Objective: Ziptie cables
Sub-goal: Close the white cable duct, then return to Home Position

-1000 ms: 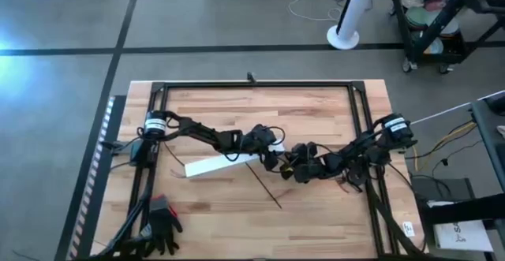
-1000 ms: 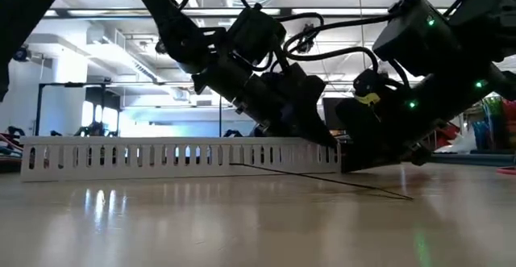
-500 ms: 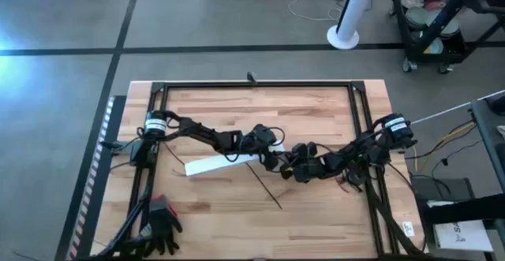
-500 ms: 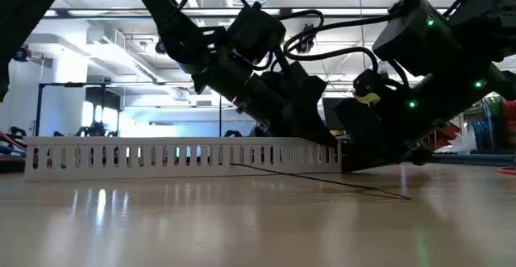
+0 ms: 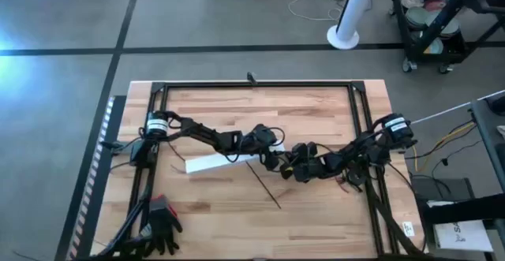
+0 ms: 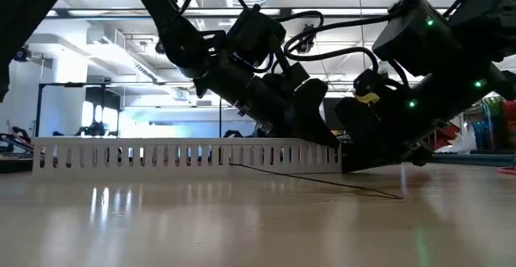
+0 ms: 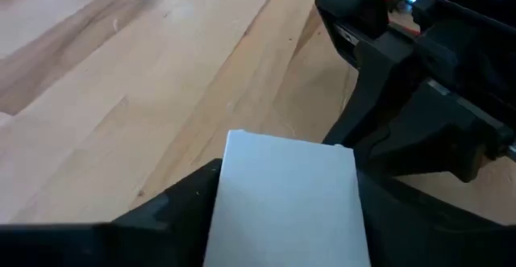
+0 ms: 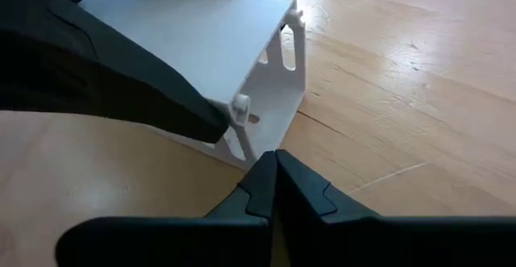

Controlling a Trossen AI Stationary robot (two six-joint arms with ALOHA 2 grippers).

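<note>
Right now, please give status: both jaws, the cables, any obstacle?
Left gripper shut on white slotted strip, mid-table. Right gripper shut, at the strip's end. Thin dark cable lies loose on the table. No zip tie seen.

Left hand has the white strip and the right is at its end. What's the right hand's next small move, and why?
Probably draw the right hand back to the right, away from the strip's end. It is shut with nothing visible in it at the end of the white strip, which the left hand grips. The cables lie loose on the table.
</note>
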